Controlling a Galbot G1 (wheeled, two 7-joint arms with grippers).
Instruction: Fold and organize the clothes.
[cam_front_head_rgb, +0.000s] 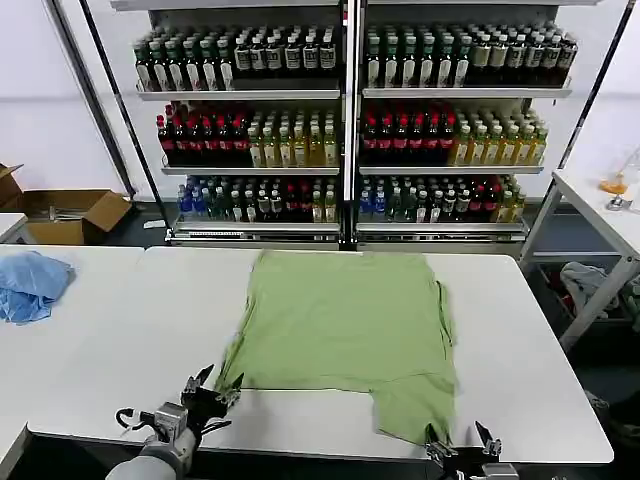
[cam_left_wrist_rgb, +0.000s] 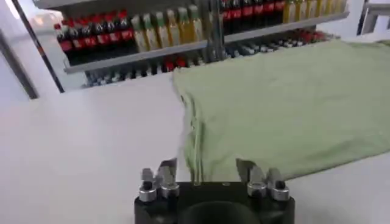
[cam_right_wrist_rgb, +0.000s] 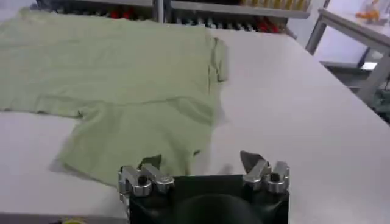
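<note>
Partly folded polo shirt (cam_front_head_rgb: 345, 325), collar hidden

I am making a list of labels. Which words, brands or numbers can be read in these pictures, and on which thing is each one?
None can be read.
Bottles on the shelf: labels too small and blurred.
Green polo shirt: no print showing.
Cardboard box: no text visible.

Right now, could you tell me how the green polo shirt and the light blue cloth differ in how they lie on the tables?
The green polo shirt is spread flat in the middle of the main white table; the light blue cloth lies bunched up on the neighbouring table at the robot's left. The shirt is far larger. The left gripper and right gripper, both open, flank the shirt's near edge, far from the cloth. Both are soft fabric.
</note>
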